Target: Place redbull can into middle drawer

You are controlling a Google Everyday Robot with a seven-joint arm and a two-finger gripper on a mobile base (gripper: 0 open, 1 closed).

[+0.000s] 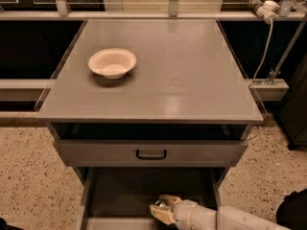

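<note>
The middle drawer (125,191) is pulled open at the bottom of the view, showing its dark grey floor and thin side walls. My gripper (162,210) reaches into it from the lower right, low over the floor near the drawer's front. It is opening around the redbull can (165,204), of which only a small shiny round end shows between the cream fingers (159,215). The rest of the can is hidden by the gripper.
A cream-white bowl (112,63) sits on the grey cabinet top (192,80) at the left. Above the open drawer is a closed drawer front with a black handle (151,154). Speckled floor lies on both sides; a cable and post stand at the right (268,56).
</note>
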